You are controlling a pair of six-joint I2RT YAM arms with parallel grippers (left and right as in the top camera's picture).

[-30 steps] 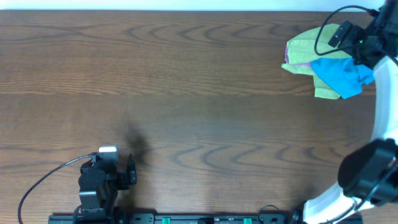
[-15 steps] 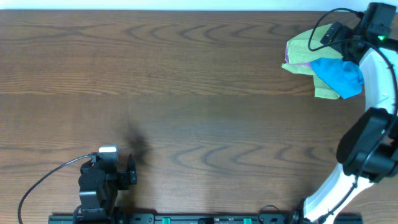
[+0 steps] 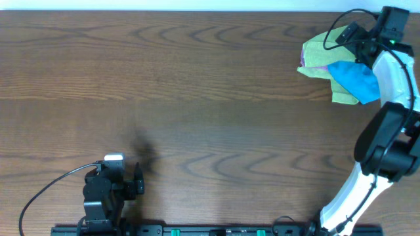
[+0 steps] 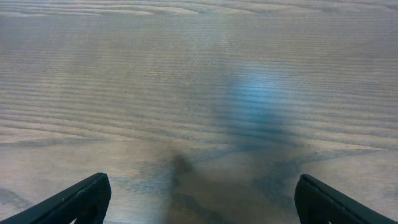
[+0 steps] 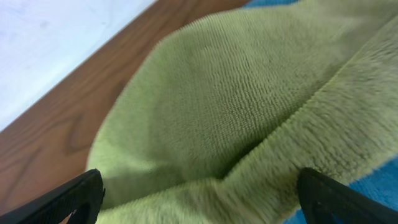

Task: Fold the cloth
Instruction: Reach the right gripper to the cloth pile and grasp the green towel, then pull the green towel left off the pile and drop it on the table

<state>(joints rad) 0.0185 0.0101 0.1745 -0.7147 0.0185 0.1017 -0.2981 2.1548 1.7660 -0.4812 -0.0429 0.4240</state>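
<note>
The lime-green cloth (image 3: 323, 50) lies crumpled in a pile at the table's far right corner. It fills the right wrist view (image 5: 236, 106). A bright blue cloth (image 3: 357, 77) lies partly over it. My right gripper (image 3: 371, 47) hangs over the pile's far right side. In its wrist view the gripper (image 5: 199, 202) is open, with the green cloth between and below its fingers and not gripped. My left gripper (image 3: 134, 181) rests at the near left, far from the cloth. It is open and empty over bare wood in its wrist view (image 4: 199, 202). No white tag shows.
A purple strip (image 3: 307, 68) shows under the pile's left edge, and a yellow-green strip (image 3: 344, 98) at its near side. The table's far edge (image 3: 197, 11) runs just behind the pile. Blue cloth (image 5: 379, 186) shows at the right wrist view's lower right.
My right wrist has moved down toward the table top. The blue cloth's right part is now hidden by my right arm. The left arm has not moved.
</note>
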